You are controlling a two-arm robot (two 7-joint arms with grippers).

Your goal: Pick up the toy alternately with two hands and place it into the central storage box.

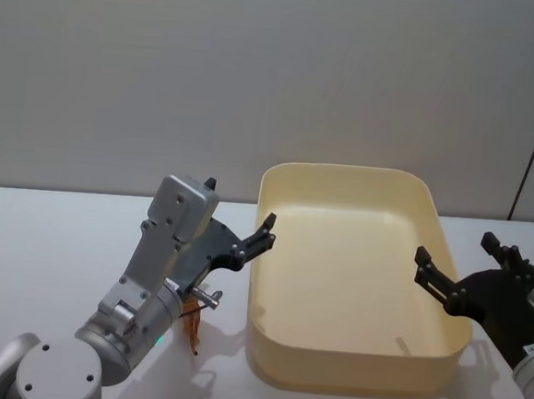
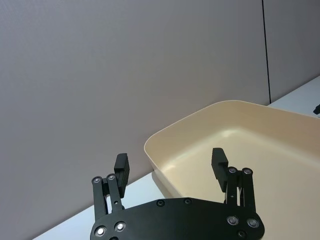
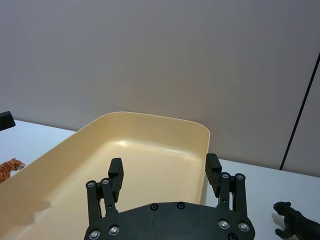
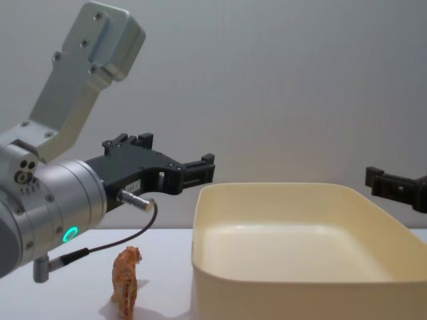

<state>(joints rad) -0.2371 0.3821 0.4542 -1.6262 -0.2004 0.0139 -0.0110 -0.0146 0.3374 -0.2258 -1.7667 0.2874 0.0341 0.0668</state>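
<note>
You are facing the first pick, I judge: the tiger toy is standing on the tabletop just left of the empty central storage box. Your left pincer and right pincer are hovering beside the box, spread and empty. Next, try lowering the left one over the tiger.

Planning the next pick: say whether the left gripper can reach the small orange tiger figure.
Probably yes: the open left gripper hovers higher up near the orange tiger figure, standing free beside the cream plastic tub.
</note>
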